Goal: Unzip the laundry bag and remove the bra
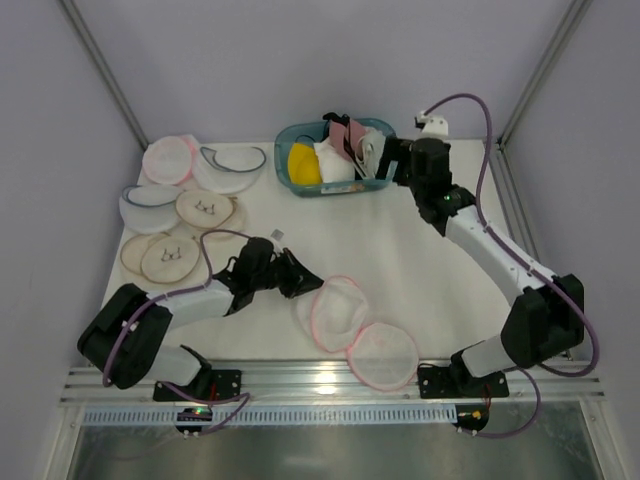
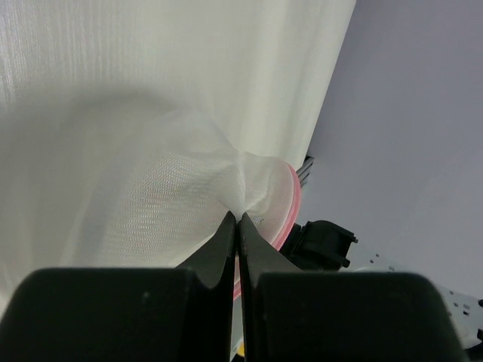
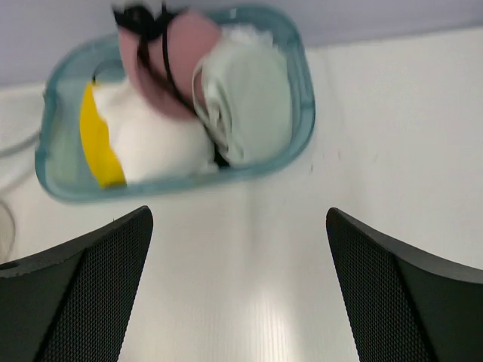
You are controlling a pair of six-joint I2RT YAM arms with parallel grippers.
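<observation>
Light: bright, even, overhead; white table [image 1: 420, 270] nearly washed out.
Glare: pale streak on table, right wrist view.
Shadows: soft grey patch behind laundry bag [image 2: 166, 196] mesh.
Blur: basket [image 3: 303, 90] soft; left gripper [image 2: 238, 220] sharp.

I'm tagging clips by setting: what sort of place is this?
Probably a robot lab cell: two arms bolted to a white table, bare grey walls, a bin of bras.
</observation>
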